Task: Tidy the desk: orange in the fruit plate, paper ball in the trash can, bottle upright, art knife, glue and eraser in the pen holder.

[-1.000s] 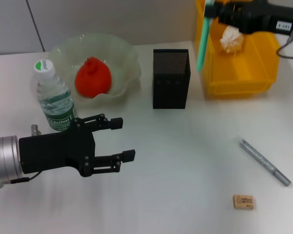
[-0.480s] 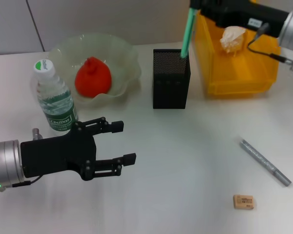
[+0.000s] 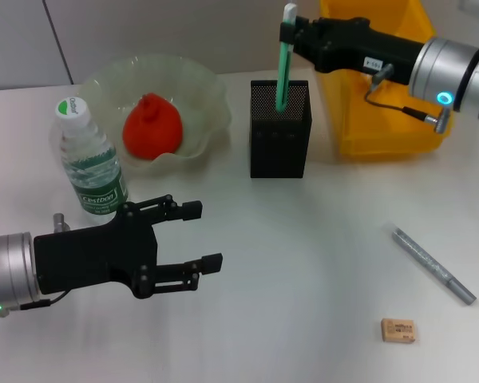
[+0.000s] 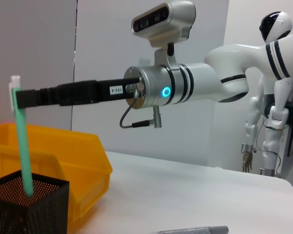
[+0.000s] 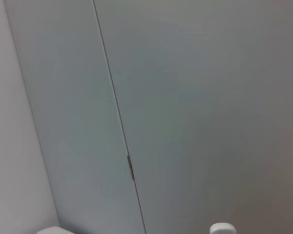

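Right gripper [image 3: 290,36] sits above the pen holder [image 3: 279,140], fingers pinched on the upper end of a green stick with a white cap [image 3: 283,64], presumably the glue. The stick hangs upright with its lower end already inside the holder's mouth, seen through the mesh. The left wrist view confirms it: the stick [image 4: 22,141] runs down from the right gripper [image 4: 17,97] into the pen holder [image 4: 29,207].

Left gripper [image 3: 199,235] hovers low over the desk [image 3: 303,263] at about 8 o'clock from the pen holder, fingers spread apart, holding nothing.

Bottle [image 3: 90,159] stands upright, cap up, at 10 o'clock from the left gripper and just beside the fruit plate [image 3: 211,104]. Orange [image 3: 152,126] lies inside the fruit plate, which sits at 9 o'clock from the pen holder.

Trash can [image 3: 383,120] stands at 3 o'clock from the pen holder, close beside it; the right arm crosses over it and hides its inside. It shows in the left wrist view too [image 4: 63,156], behind the holder.

A grey pen-like tool [image 3: 433,265], likely the art knife, lies flat on the desk at 4 o'clock from the pen holder, well apart. Eraser [image 3: 398,330] lies flat near it, at 7 o'clock from the tool, not touching.

Right wrist view shows only a pale wall.
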